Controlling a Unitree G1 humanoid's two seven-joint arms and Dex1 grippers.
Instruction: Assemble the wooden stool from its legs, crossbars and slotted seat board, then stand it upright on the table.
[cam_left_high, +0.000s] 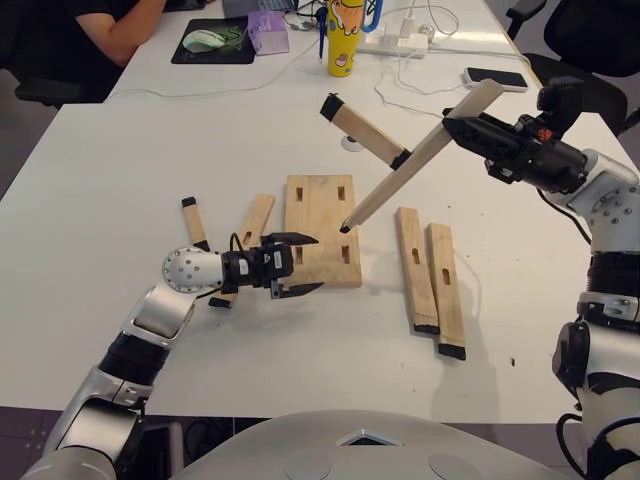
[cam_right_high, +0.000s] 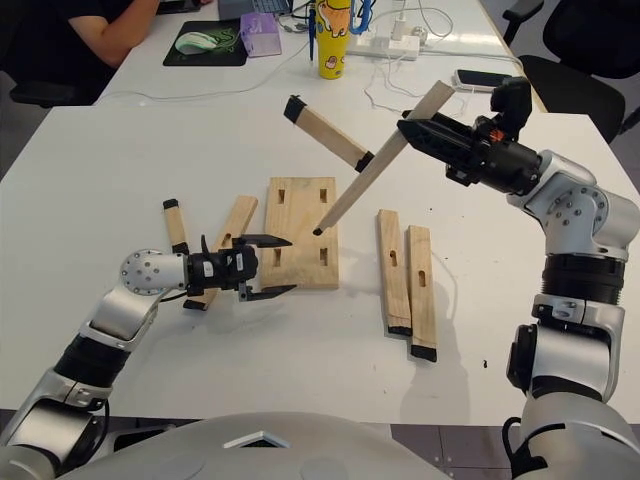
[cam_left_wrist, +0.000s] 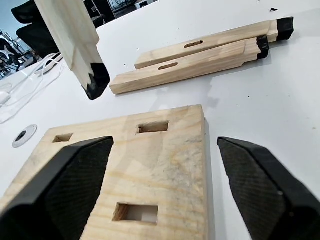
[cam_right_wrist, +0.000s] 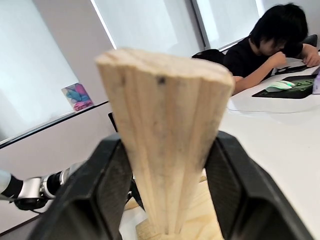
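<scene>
The left gripper (cam_left_high: 296, 266) is released, jaws spread at the near-left edge of the seat board (cam_left_high: 318, 205), which lies flat on the tabletop (cam_left_high: 120, 200). Two slotted legs (cam_left_high: 418, 290) lie side by side to its right. The right gripper (cam_left_high: 462, 125) is grasping a tilted leg (cam_left_high: 400, 178), black tip over the board, with a crossbar (cam_left_high: 362, 130) joined to it.

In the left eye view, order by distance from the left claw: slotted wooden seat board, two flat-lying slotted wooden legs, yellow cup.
1. Slotted wooden seat board, at the left claw tips.
2. Two slotted wooden legs, to its right.
3. Yellow cup, far back.
</scene>
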